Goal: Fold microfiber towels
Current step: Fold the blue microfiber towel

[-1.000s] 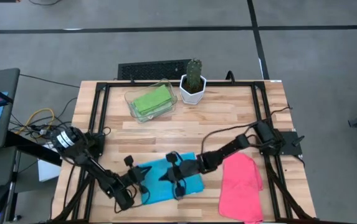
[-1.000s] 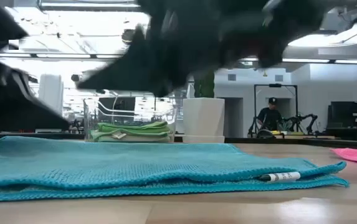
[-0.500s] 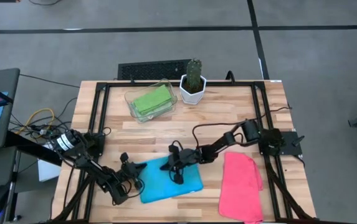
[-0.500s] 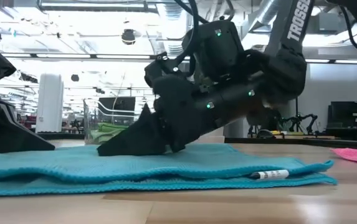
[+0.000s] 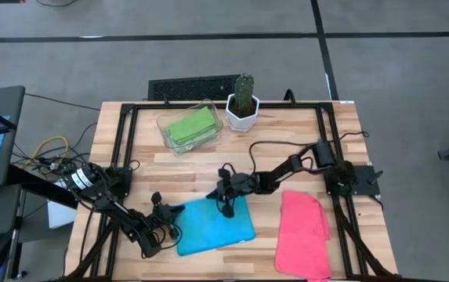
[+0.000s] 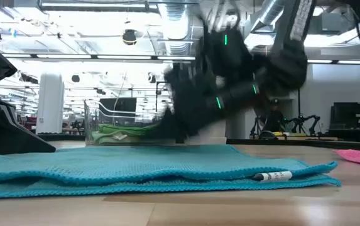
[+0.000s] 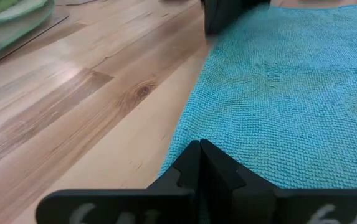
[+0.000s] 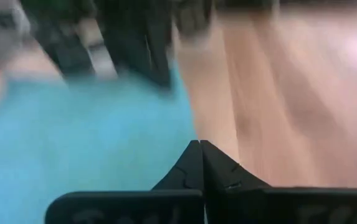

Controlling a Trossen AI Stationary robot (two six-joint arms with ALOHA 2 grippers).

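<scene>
A cyan towel (image 5: 216, 227) lies folded flat on the table near its front edge; in the low view (image 6: 167, 166) it shows as stacked layers with a white tag (image 6: 274, 176). My left gripper (image 5: 171, 211) is shut, low at the towel's left edge (image 7: 184, 143). My right gripper (image 5: 226, 205) is shut and low above the towel's far edge; in the low view (image 6: 173, 129) it is clear of the cloth. A pink towel (image 5: 304, 235) lies folded at the front right. Green towels (image 5: 190, 125) lie in a clear tray. My left gripper (image 7: 200, 146) has its shut fingertips at the cyan towel's left edge, pointing level toward the table's right side. I cannot tell whether they touch the cloth.
The clear tray (image 5: 164, 125) stands at the back left of the table, with a cactus in a white pot (image 5: 242, 106) beside it. Bare wood lies between the tray and the cyan towel. A black frame (image 5: 130, 149) runs along the table's sides.
My right gripper has drawn back off the cyan towel toward the table's far edge and moved lower. My left gripper has moved lower at the towel's left edge. The towel stays folded flat where it was.
</scene>
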